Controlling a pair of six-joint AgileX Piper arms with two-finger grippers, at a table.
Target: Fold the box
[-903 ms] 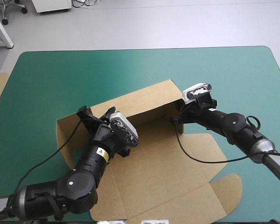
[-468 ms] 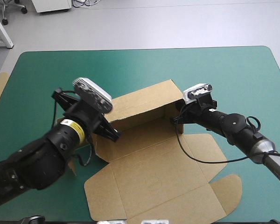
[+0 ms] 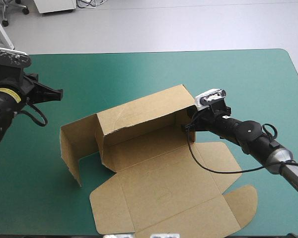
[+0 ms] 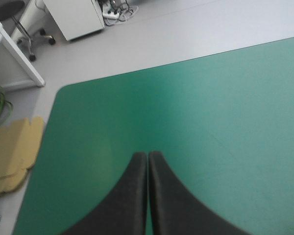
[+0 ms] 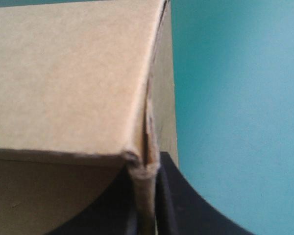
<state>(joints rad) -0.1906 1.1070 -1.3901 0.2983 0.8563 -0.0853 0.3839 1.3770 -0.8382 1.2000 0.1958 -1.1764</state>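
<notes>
- Box (image 3: pixel 159 168): brown board, part-raised, sitting a little right of the counter's (image 3: pixel 238 79) middle, turned at a slant to its edges.
- Far long wall: upright, running from the left-middle up toward the far right corner.
- Left panel: upright too, swung outward past the long wall's left end, with a short return toward the near edge.
- Right end wall: raised, meeting the long wall at the far right corner.
- Near panel with its flaps: flat on the cover, reaching the near edge; a rounded tab lies at its right.
- Right claw (image 3: pixel 186 127): clamped on the right end wall close to that corner. The wrist view shows the board's edge (image 5: pixel 68 73) standing between the black fingers (image 5: pixel 174 196), one on each face, all but together.
- Left claw (image 3: pixel 58 92): over the counter's left side, well apart from the box. Its fingers (image 4: pixel 127 196) meet in one pointed arch (image 4: pixel 147 155) with nothing between them, only teal-green cover ahead.
- Spare board (image 4: pixel 12 152): pale brown, lying beyond the counter's left edge.
</notes>
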